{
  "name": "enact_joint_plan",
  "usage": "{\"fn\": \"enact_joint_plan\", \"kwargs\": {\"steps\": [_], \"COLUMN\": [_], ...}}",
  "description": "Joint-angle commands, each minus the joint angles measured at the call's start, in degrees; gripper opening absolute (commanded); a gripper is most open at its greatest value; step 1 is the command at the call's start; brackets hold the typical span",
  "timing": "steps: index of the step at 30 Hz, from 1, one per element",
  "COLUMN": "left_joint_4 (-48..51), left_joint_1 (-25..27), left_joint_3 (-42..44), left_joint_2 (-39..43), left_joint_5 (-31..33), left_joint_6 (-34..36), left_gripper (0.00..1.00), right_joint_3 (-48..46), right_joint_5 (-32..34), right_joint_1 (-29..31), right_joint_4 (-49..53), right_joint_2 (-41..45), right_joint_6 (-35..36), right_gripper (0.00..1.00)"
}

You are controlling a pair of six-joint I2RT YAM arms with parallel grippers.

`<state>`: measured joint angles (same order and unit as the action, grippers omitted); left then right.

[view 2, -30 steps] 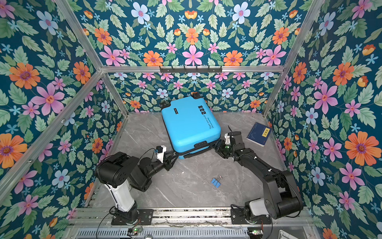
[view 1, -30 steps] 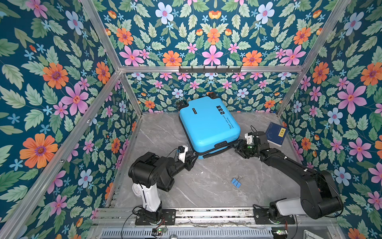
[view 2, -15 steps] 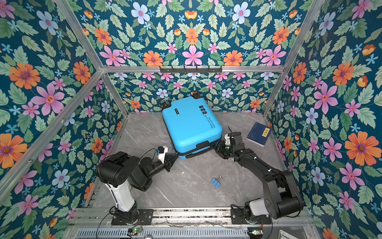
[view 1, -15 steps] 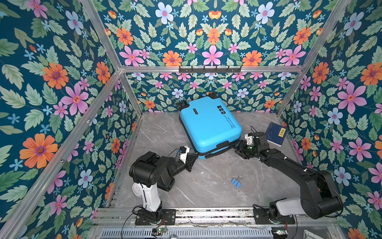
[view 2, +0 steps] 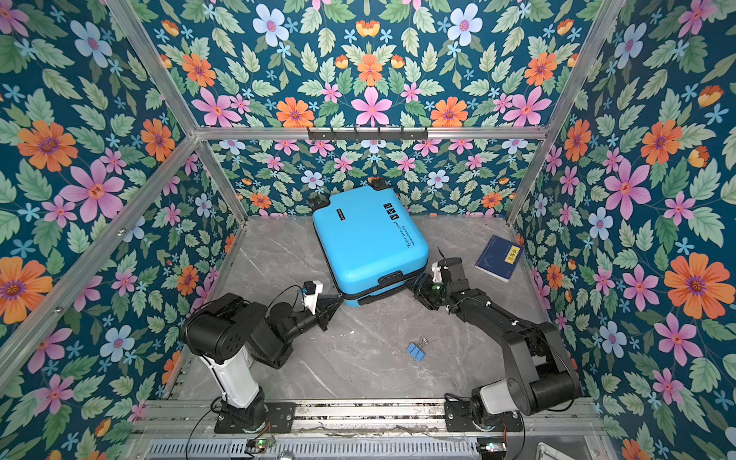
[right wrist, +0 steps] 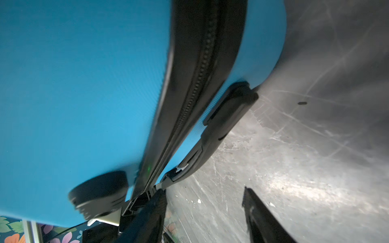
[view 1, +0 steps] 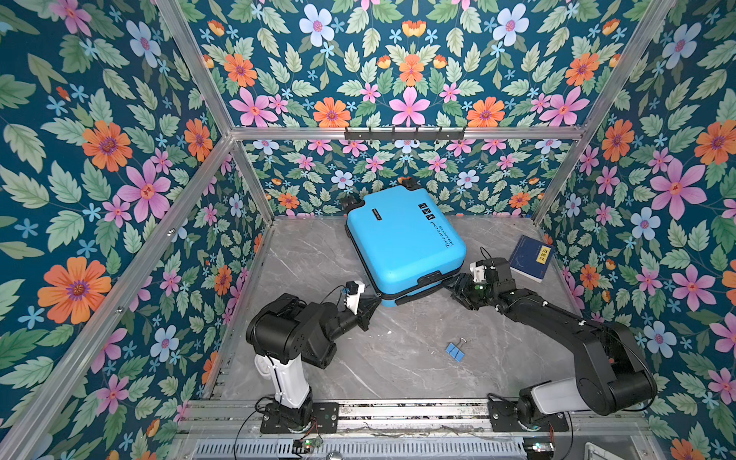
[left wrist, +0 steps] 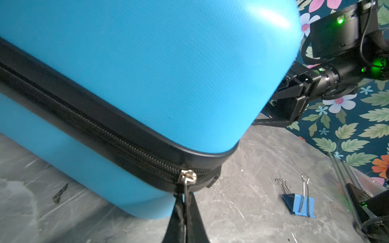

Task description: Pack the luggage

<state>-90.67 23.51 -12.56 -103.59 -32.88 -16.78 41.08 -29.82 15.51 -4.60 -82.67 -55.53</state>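
The left gripper (left wrist: 185, 202) is pinched tight on the small metal zipper pull (left wrist: 186, 183) at the lower-left corner of the luggage (view 1: 402, 243). The case lies flat and closed just above the centre of both top views, on the grey marbled table (view 1: 318, 259). The right gripper (right wrist: 203, 191) stands roughly half wide and holds nothing. 1 finger sits against the shell near the black handle (right wrist: 227, 113); the other hangs clear over the table.

What could go wrong:
- The pull is thin and slick, so it may slip from the pinch if tugged at an angle to the zipper track.
- The slider sits right at the curved corner, a likely place for it to jam.
- The hard shell may slide on the smooth table, since the right gripper only touches it and does not clamp it.

The luggage is bright sky-blue with a finely ribbed shell and a black zipper band round the seam. Black wheels (view 1: 410, 184) sit at its upper end — black text and stickers mark the top face. The dark-blue book (view 1: 531, 257) lies well apart at the right, unpacked.
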Motion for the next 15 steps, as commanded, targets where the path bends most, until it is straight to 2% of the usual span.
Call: {"fn": "enact_joint_plan", "kwargs": {"steps": [1, 7, 15], "left_joint_4": [-3.2, 1.0, 11.8], "left_joint_1": [0.2, 1.2, 3.9], "left_joint_3": [0.2, 0.1, -1.8], "left_joint_2": [0.9, 2.4, 6.3], "left_joint_5": [0.3, 0.8, 2.5], "left_joint_6": [-0.8, -0.2, 3.4], "left_gripper": [0.0, 0.0, 0.0], "right_joint_3": [-0.6, -0.6, -3.5], "right_joint_5": [1.0, 3.1, 6.7], "right_joint_1": [1.2, 5.7, 7.0], "right_joint_4": [-5.7, -12.4, -22.6], "right_joint_2": [-1.0, -5.5, -9.4], "right_joint_6": [-2.7, -6.6, -11.8], "right_gripper": [0.57, 0.55, 0.51]}}
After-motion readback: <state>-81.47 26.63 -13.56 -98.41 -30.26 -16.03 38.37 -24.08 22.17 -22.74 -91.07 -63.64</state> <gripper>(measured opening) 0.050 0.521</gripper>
